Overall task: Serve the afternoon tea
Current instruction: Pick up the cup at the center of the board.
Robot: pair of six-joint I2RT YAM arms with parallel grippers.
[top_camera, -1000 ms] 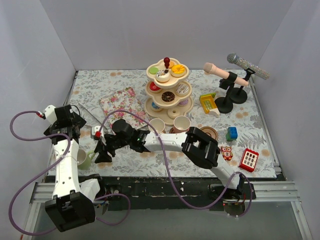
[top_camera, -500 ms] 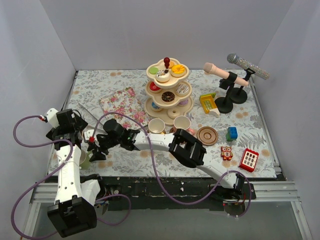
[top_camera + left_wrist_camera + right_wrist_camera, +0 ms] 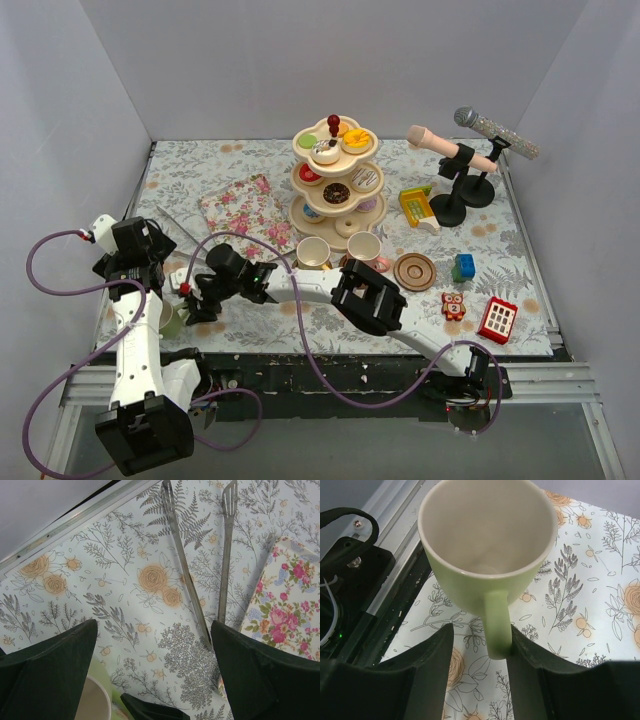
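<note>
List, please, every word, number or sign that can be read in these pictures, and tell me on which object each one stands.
Only a "2" can be read, on the small red toy piece left of the red toy block.
red toy block: a grid of white keys; any marks on them are too small to read.
yellow toy block: coloured marks, too small to read.
green cup: plain, with no print on the parts that show.
</note>
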